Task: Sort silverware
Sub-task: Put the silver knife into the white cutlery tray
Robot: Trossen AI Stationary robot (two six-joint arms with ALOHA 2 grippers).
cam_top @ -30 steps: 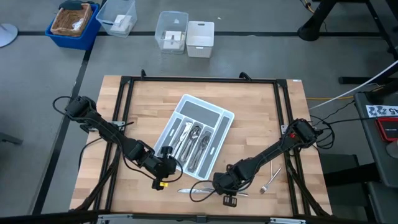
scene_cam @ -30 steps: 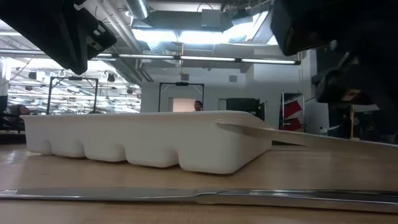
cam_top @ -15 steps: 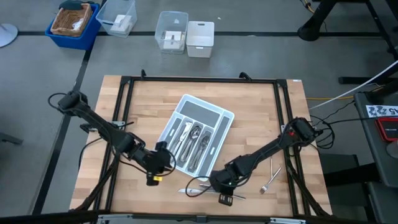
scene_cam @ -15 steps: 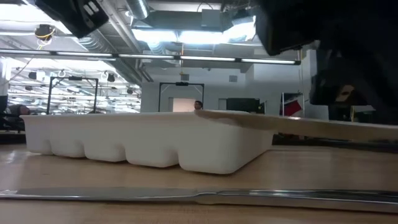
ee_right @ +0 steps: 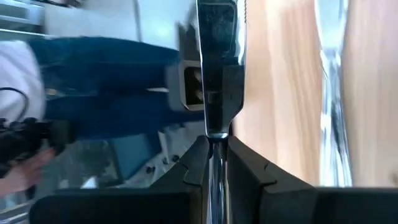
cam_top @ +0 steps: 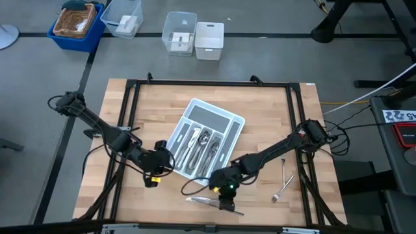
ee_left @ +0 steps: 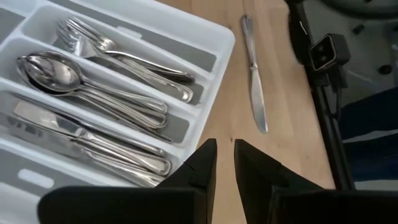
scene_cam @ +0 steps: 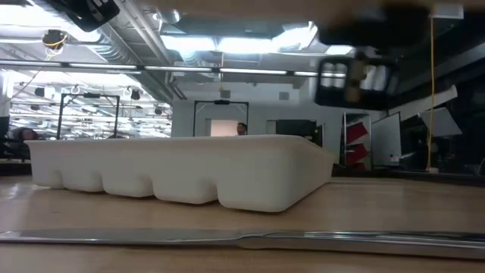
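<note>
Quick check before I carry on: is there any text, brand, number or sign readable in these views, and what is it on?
No text can be read in any view.
White label on the dark unit right of the table: dark print, too small to read.
Silverware in the tray: no stamp visible.
Knife held in the right gripper: no marking visible.
Room behind the table, low view: no legible signs.

Robotics lab, industrial-style hall. Bare ceiling ducts [scene_cam: 136,45], strip lights [scene_cam: 227,45] overhead. Butcher-block tabletop [cam_top: 266,130] in black metal frame [cam_top: 208,83] on grey concrete floor [cam_top: 39,97]. Plastic storage bins [cam_top: 195,36] parked behind, cables [cam_top: 364,104] trailing.
</note>
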